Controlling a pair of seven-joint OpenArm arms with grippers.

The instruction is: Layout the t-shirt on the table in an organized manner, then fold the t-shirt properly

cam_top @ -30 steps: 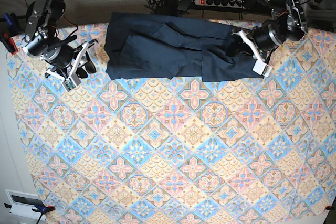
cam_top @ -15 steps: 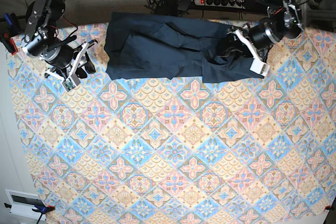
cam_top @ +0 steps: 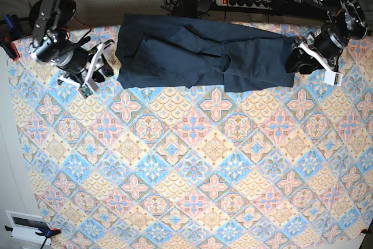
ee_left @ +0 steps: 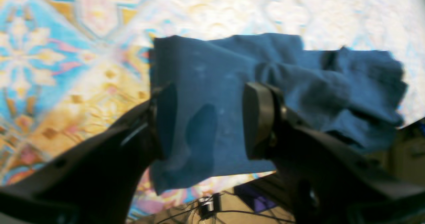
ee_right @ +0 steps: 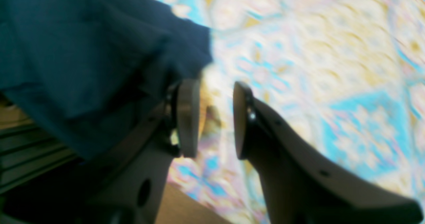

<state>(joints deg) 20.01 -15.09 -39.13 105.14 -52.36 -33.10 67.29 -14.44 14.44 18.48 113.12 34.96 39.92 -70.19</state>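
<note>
the plain dark navy soft cloth t-shirt [cam_top: 201,53] lay spread as a long, partly folded band across the far edge of the desk covered in a colourful blue, pink and cream tile-pattern cloth [cam_top: 192,161], with wrinkles near its middle. the left tool [cam_top: 315,60] sat just off the shirt's end at the base view's right, its jaws partly open with nothing pinched, the cloth only showing behind the gap in the blurred wrist view. the right tool [cam_top: 96,68] hovered just beside the opposite end, its jaws partly apart and gripping nothing.
</note>
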